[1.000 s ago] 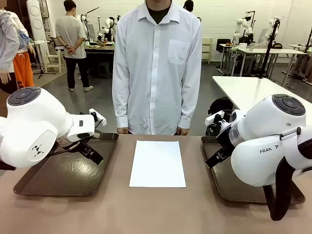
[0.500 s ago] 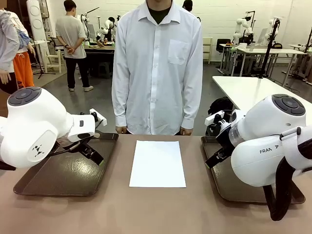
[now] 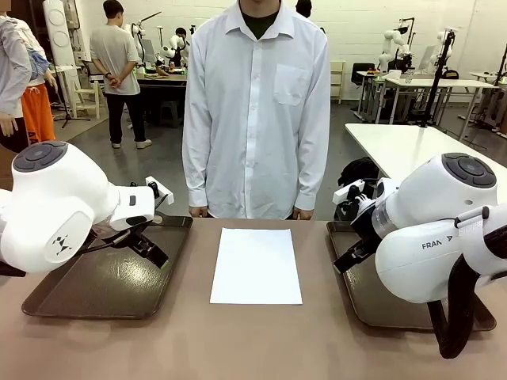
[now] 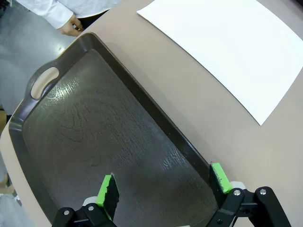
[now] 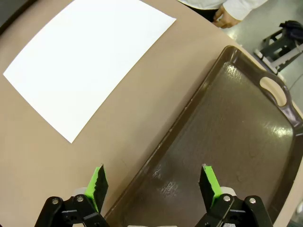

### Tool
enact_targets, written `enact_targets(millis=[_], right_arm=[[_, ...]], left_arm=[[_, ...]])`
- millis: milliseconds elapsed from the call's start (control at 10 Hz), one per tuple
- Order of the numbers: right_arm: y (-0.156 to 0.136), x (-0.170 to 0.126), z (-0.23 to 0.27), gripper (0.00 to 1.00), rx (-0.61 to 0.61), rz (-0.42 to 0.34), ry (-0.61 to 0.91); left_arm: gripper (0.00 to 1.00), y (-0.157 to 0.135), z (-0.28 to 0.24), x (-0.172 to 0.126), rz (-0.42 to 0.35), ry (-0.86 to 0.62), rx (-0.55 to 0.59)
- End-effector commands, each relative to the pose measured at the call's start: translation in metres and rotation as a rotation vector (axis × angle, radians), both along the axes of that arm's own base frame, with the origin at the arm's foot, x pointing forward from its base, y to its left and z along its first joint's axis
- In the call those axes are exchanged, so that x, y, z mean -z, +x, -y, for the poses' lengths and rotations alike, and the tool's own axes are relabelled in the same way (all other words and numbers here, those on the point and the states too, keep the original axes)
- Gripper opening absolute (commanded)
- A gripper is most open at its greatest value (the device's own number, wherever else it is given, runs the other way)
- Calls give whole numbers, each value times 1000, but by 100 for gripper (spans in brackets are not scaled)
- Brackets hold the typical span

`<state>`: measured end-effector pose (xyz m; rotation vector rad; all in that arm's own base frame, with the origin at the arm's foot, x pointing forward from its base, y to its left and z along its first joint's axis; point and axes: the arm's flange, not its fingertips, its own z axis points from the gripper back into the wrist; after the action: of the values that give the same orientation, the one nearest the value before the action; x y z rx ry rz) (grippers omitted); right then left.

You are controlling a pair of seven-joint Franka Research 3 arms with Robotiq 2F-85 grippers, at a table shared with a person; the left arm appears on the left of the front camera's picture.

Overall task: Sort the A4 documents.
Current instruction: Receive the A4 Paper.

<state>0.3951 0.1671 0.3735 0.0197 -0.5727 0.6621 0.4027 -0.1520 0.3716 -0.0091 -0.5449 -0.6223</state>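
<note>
A white A4 document (image 3: pixel 256 265) lies flat on the brown table between two dark trays; it also shows in the left wrist view (image 4: pixel 232 47) and in the right wrist view (image 5: pixel 87 61). Over the near part of the left tray (image 3: pixel 95 289) hangs my left gripper (image 4: pixel 163 183), open, with nothing between its green pads. My right gripper (image 5: pixel 152 182) is open too, above the inner rim of the right tray (image 3: pixel 372 305), and holds nothing. In the front view the left gripper (image 3: pixel 154 252) hangs above its tray.
A person in a white shirt (image 3: pixel 255 111) stands at the far table edge, hands resting at the edge (image 4: pixel 72 24) (image 5: pixel 226 18). Each tray has a handle cut-out (image 4: pixel 45 81) (image 5: pixel 274 91). Bare tabletop (image 3: pixel 238 340) lies in front of the sheet.
</note>
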Motion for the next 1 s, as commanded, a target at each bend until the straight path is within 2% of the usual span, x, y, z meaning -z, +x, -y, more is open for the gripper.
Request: enact_targets(millis=[0, 600, 700, 900], right_arm=[[0, 0, 0, 100, 1, 0, 1], [0, 0, 0, 100, 0, 0, 0], [-3, -7, 1, 100, -8, 25, -2], [-13, -32, 23, 100, -23, 32, 46]], left_arm=[[100, 1, -1, 0, -1, -3, -3], [100, 0, 0, 0, 0, 0, 0], [100, -5, 1, -2, 19, -3, -8], [100, -17, -11, -24, 11, -70, -6]])
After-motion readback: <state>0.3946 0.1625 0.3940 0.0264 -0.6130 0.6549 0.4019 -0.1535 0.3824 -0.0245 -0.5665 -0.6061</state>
